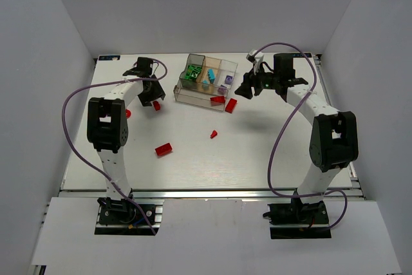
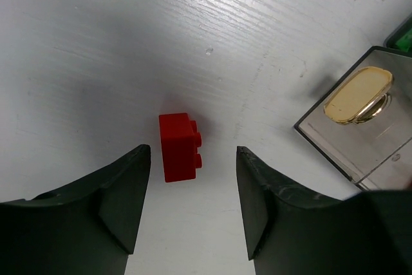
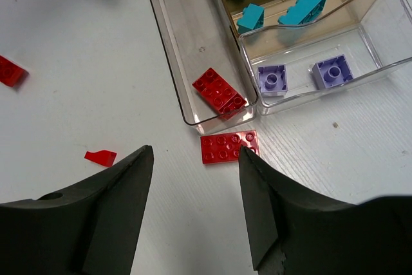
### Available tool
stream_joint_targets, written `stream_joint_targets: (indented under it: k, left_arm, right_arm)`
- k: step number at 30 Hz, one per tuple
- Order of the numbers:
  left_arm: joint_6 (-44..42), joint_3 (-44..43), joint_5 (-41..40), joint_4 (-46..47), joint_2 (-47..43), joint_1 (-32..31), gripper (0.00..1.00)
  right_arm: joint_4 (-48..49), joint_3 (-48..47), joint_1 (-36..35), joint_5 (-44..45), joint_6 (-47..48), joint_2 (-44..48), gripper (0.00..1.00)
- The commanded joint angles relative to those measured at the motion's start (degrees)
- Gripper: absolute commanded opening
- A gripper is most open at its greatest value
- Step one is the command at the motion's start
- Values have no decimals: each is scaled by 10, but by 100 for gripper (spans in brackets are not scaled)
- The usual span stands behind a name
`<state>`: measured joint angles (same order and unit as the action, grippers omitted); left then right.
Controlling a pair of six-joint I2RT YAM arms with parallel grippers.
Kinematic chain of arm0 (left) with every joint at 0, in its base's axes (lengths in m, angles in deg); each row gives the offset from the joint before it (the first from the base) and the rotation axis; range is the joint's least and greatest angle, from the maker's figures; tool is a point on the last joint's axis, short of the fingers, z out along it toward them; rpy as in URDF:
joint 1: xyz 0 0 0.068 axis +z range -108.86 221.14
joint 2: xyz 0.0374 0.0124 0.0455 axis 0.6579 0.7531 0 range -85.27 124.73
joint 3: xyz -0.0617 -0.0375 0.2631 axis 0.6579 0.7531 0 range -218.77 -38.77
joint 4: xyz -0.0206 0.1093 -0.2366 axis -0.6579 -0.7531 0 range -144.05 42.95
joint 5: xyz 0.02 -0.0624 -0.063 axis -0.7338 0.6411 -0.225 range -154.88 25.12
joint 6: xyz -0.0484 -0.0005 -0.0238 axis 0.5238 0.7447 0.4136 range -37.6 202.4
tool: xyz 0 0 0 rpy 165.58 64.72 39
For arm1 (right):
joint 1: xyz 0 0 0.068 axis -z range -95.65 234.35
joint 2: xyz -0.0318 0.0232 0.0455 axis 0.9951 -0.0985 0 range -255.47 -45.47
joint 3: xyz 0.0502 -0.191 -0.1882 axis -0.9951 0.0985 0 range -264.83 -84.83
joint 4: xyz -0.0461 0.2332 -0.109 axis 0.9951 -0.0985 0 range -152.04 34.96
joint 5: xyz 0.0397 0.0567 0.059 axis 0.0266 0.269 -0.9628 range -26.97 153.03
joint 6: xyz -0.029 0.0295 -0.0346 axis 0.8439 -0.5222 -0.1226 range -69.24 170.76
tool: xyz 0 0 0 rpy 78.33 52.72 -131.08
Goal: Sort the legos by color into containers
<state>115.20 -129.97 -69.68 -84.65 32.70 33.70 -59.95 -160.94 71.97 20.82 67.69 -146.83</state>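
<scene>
In the left wrist view a small red brick (image 2: 178, 147) lies on the white table between my left gripper's (image 2: 193, 151) open jaws, nearer the left finger, with a gap on both sides. My right gripper (image 3: 195, 152) is open above the table, just short of a flat red plate (image 3: 228, 147) that lies outside the clear tray (image 3: 168, 43). Inside the tray are another red plate (image 3: 219, 91), two cyan bricks (image 3: 304, 4), two purple bricks (image 3: 273, 78) and green ones (image 1: 191, 74). From above, the left gripper (image 1: 154, 98) is left of the tray (image 1: 193, 98) and the right gripper (image 1: 244, 88) is to its right.
Loose red legos lie on the table: a brick (image 1: 163, 149), a small sloped piece (image 1: 213, 134), one beside the left arm (image 1: 128, 113). The tray's corner (image 2: 360, 140) is close on the left gripper's right. White walls enclose the table on three sides.
</scene>
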Motion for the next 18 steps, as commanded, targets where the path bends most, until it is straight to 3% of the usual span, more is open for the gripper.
stream_joint_targets:
  k: [1,12,17,18]
  left_arm:
    - [-11,-1,10,4,8,1,65]
    - [-19,-14,15,5,26,1,56]
    - [-16,-19,20,8,31,1,44]
    - [-16,-21,22,9,31,1,37]
  right_arm:
    - [17,0,3,-9,0,27,62]
    - [-8,-12,3,-3,13,27,61]
    - [-21,-12,3,1,20,29,61]
    - [-21,-12,3,1,22,30,61]
